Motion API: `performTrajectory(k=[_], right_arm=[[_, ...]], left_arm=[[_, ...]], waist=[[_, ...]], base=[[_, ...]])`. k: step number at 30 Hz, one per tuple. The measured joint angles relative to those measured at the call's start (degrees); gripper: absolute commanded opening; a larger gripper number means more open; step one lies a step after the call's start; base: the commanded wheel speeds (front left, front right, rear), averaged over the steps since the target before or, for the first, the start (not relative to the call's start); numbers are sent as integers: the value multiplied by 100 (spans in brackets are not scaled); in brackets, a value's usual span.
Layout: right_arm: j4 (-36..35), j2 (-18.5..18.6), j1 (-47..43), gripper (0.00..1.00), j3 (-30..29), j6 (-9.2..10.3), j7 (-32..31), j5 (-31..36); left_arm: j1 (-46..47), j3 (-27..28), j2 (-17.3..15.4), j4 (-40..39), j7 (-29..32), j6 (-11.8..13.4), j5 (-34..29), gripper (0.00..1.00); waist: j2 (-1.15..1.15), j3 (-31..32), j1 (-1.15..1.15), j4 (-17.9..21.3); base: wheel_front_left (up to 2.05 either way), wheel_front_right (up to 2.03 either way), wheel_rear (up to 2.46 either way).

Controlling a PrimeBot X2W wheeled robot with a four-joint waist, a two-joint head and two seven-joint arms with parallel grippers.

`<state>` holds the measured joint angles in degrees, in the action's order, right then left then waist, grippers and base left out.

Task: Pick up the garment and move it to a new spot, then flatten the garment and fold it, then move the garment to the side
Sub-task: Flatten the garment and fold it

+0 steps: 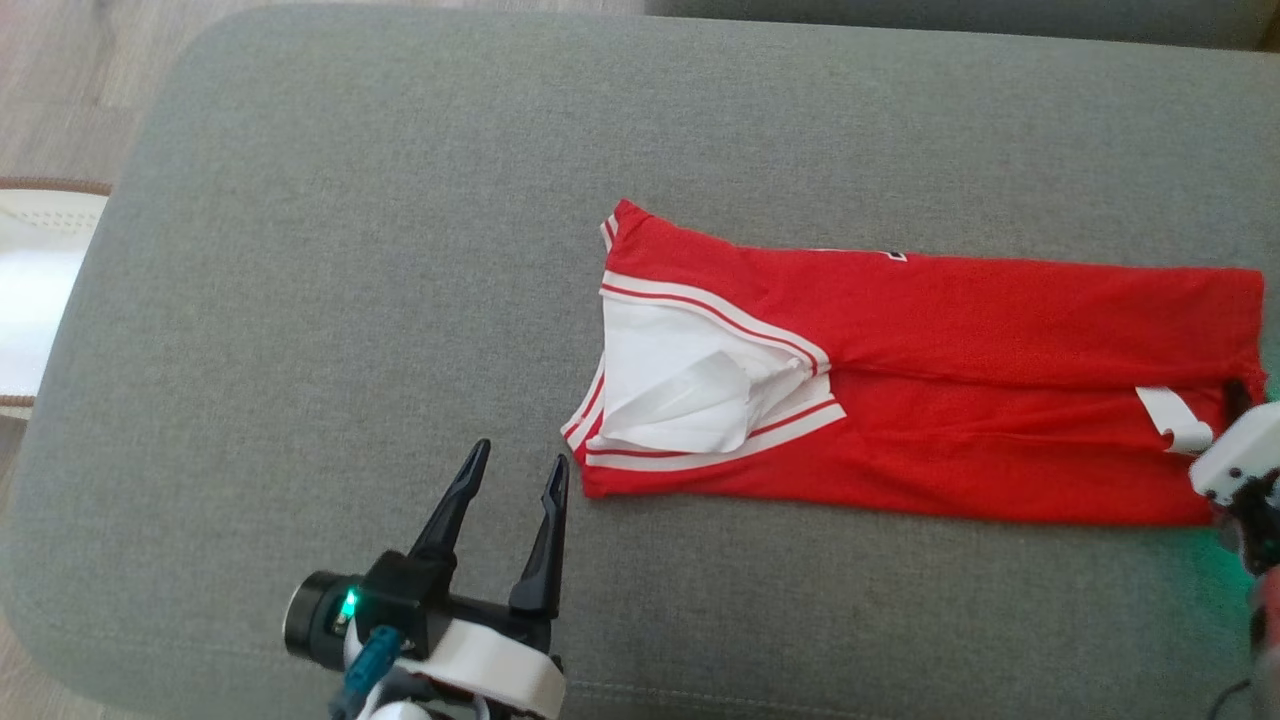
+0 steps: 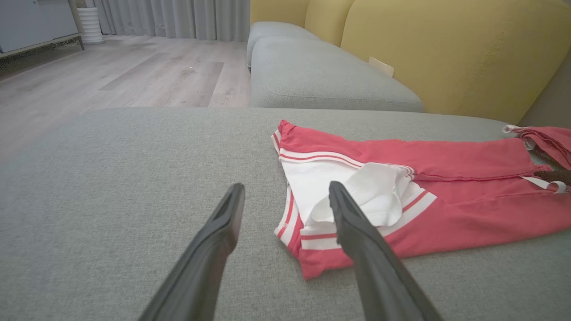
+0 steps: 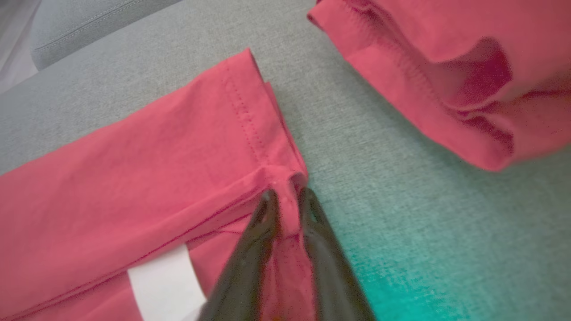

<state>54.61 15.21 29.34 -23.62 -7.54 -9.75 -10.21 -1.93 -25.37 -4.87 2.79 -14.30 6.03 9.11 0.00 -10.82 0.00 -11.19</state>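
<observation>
We saw the red garment [image 1: 950, 400] lying flat across the right half of the grey cushion [image 1: 350, 250]. It was folded into a long strip, with its white-trimmed neckline toward the cushion's middle and its hem at the right edge. Our left pincer [image 1: 521, 453] stood near the front edge, fingers parted and empty, tips just beside the garment's near left corner. Our right pincer [image 1: 1238, 395] sat at the hem by a white tag [image 1: 1175, 418]; its jaws were closing on the cloth. Wooden floor [image 1: 60, 80] showed past the cushion's far left corner.

Two garments [image 1: 1000, 400]; two claws: left claw [image 1: 521, 455], right claw [image 3: 288, 196].
</observation>
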Motion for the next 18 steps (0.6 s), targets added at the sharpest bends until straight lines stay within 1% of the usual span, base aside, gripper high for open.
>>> performTrajectory(k=[3,6,10,15,18], right_arm=[[109,-19,81,0,157,0,10,-115],[136,-12,77,0,343,0,165,-190],[101,103,76,0,698,0,303,-180],[-165,500,128,0,1004,0,320,-180],[-448,776,235,0,1163,0,178,-181]], left_arm=[[-2,30,30,24,0,-48,-10,100],[-4,56,47,26,0,-55,-57,100],[-10,123,70,35,0,-108,-57,100],[-34,189,90,99,0,-135,-97,100],[-51,192,110,126,0,-156,-97,100]], waist=[[0,28,0,36],[0,66,0,96],[0,144,0,200],[0,283,0,343],[0,394,0,411]], base=[[0,0,0],[0,0,0],[0,0,0],[0,0,0],[0,0,0]])
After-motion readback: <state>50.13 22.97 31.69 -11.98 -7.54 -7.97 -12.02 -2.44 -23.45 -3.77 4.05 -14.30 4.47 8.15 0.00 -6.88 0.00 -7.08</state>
